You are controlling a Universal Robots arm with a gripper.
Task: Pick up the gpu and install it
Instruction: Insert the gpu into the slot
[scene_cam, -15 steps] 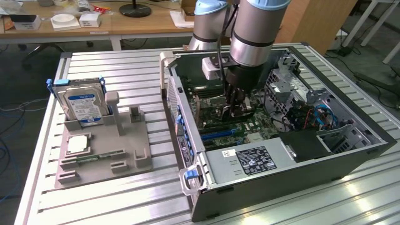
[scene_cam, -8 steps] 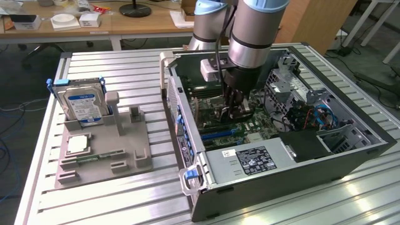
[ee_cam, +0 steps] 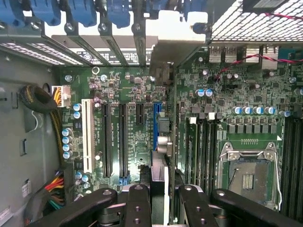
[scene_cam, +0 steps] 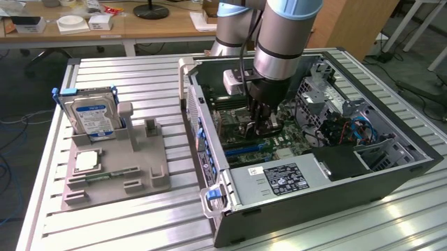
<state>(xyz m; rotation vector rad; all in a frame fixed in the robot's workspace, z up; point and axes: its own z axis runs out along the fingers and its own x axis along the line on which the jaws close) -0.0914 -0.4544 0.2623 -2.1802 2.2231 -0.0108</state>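
Observation:
My gripper (ee_cam: pixel 161 208) is down inside the open computer case (scene_cam: pixel 391 172), just over the motherboard (ee_cam: pixel 128 85). Its black fingers (ee_cam: pixel 137 208) are shut on the gpu (ee_cam: pixel 163 142). The wrist view shows the card edge-on as a thin dark strip. It runs from between the fingers to its silver end bracket (ee_cam: pixel 173 40) at the case's rear slots. The card stands in line with the blue expansion slot (ee_cam: pixel 156 113); I cannot tell whether it is seated. In the exterior view the gripper (scene_cam: pixel 260 124) hangs straight down over the board.
A silver hard drive (scene_cam: pixel 94 115) with a blue label stands in the grey fixture (scene_cam: pixel 140 183) on the exterior view's left. A processor chip (scene_cam: pixel 87 161) and a green memory stick (scene_cam: pixel 104 176) lie there too. The CPU socket (ee_cam: pixel 248 175), cables (ee_cam: pixel 40 101) and power supply (scene_cam: pixel 279 180) crowd the case.

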